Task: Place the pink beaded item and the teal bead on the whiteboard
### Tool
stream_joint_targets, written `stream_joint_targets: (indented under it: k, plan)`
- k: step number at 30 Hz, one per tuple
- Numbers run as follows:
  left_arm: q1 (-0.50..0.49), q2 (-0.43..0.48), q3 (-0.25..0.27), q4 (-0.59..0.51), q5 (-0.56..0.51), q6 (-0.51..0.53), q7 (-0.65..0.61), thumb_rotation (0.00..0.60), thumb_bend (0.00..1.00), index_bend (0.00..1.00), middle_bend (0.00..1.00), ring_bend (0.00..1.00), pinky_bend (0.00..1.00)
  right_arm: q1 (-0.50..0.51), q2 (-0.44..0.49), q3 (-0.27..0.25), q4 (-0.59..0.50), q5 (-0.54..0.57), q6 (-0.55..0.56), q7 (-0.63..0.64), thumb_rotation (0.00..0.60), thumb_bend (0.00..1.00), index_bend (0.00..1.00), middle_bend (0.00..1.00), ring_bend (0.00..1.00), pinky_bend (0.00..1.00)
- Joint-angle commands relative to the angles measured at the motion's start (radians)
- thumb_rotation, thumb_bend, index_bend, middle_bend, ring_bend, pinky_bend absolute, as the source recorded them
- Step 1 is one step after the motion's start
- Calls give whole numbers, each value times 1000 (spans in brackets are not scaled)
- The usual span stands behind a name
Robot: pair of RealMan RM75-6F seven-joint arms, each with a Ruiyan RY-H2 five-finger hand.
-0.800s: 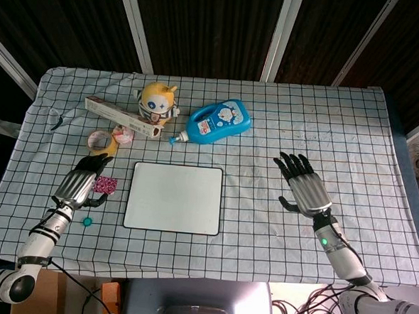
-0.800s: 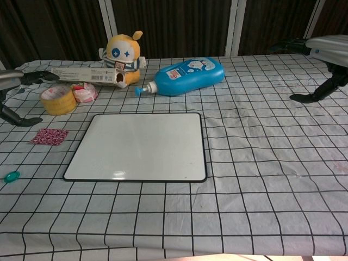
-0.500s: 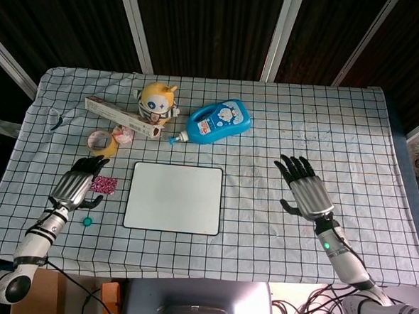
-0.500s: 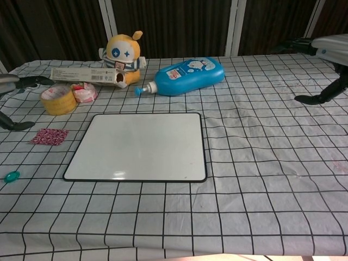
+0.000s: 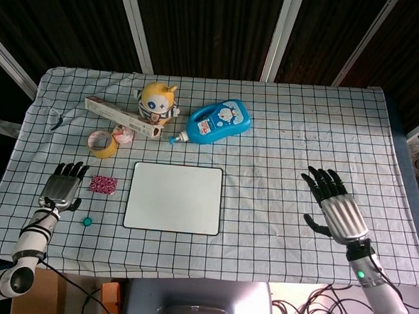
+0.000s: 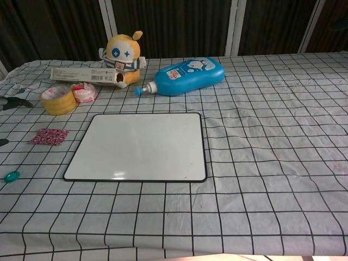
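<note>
One blue bottle (image 5: 219, 122) at upper centre bears a cartoon-cat label; one whiteboard (image 5: 173, 197) lies mid-frame, bare. Left hand (image 5: 62, 188) and right hand (image 5: 336, 210) are both spread, empty.

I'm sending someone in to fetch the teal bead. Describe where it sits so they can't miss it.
Start at the whiteboard lying flat in the middle of the checked cloth. Go off its left edge toward the near left corner, past the pink beaded item. The teal bead lies alone on the cloth nearer the table's front edge: a small round teal dot, unlike the flat, speckled pink patch.
</note>
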Motion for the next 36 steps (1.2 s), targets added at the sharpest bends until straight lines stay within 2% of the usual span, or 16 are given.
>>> stream_joint_targets:
  k: [1, 7, 13, 19, 27, 36]
  plan:
    - [-22, -48, 21, 71, -21, -28, 19, 600, 364, 37, 0, 0, 0, -52, 31, -40, 31, -48, 52, 62, 600, 236, 0, 0, 0, 0]
    - [-44, -109, 37, 162, -53, -67, 42, 600, 364, 78, 0, 0, 0, -36, 32, -32, 37, 1, -19, 55, 600, 236, 0, 0, 0, 0]
    - [-49, -164, 30, 245, -7, -89, -13, 600, 363, 126, 0, 0, 0, -29, 33, -29, 25, 42, -72, 17, 600, 236, 0, 0, 0, 0]
    - [-49, -173, 27, 262, 11, -100, -37, 600, 363, 143, 0, 0, 0, -30, 34, -28, 23, 48, -75, 11, 600, 237, 0, 0, 0, 0]
    - [-52, -206, 21, 306, 91, -121, -109, 600, 363, 194, 0, 0, 0, -30, 47, -23, 11, 78, -103, 5, 600, 236, 0, 0, 0, 0]
    - [-56, -240, 15, 364, 134, -122, -135, 600, 364, 320, 0, 0, 0, -31, 54, -24, 13, 83, -120, 12, 600, 237, 0, 0, 0, 0]
